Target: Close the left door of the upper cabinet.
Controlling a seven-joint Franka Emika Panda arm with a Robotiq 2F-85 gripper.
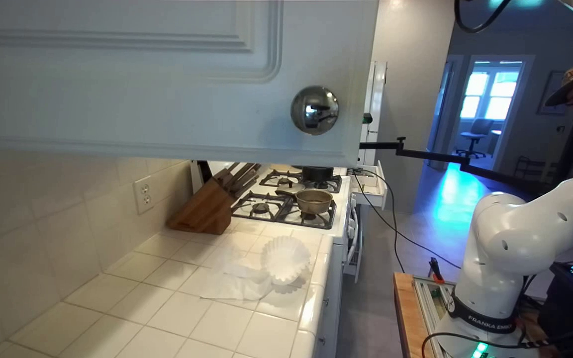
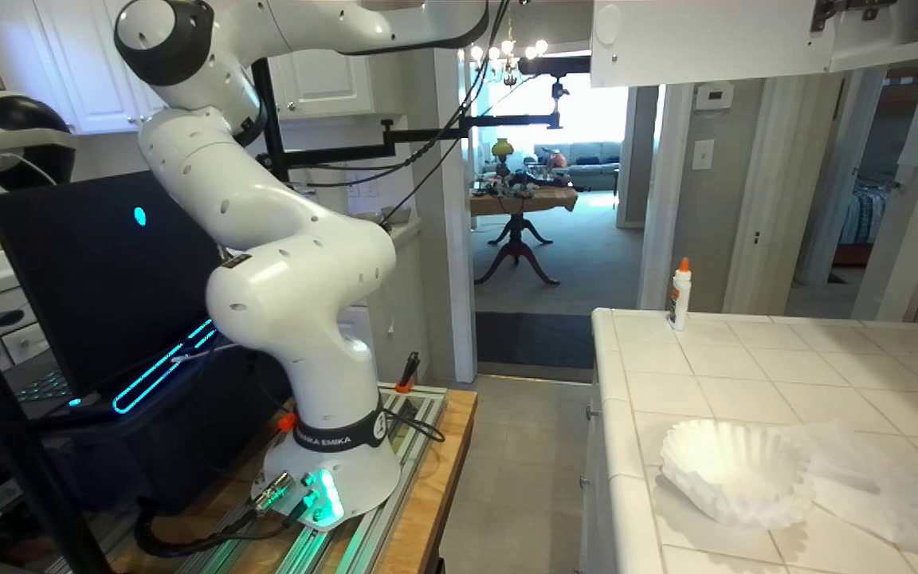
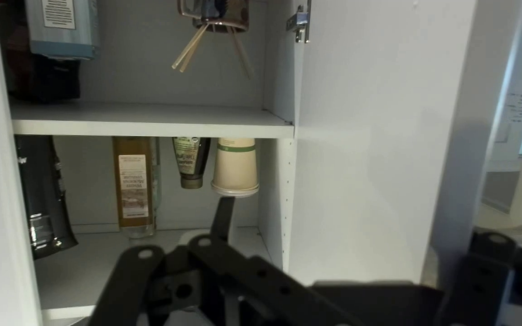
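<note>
The left door (image 1: 167, 99) of the upper cabinet stands open. In an exterior view its front face and chrome knob (image 1: 315, 110) fill the upper left. In an exterior view its inner face (image 2: 706, 44) shows at the upper right, with a hinge. The wrist view seems upside down: it looks into the upper cabinet (image 3: 152, 127), with the door's inner face (image 3: 374, 136) on the right. My gripper (image 3: 358, 217) is wide open, one finger before the cabinet opening, the other by the door's free edge, its tip unclear. Exterior views do not show the gripper.
A mug, bottles and a paper cup (image 3: 236, 167) stand inside the cabinet. Below are a tiled counter (image 1: 157, 318), paper filters (image 1: 285, 258), a knife block (image 1: 212, 204) and a stove with pots. A glue bottle (image 2: 680, 295) stands on the counter. A black bar (image 1: 430, 155) juts out beyond.
</note>
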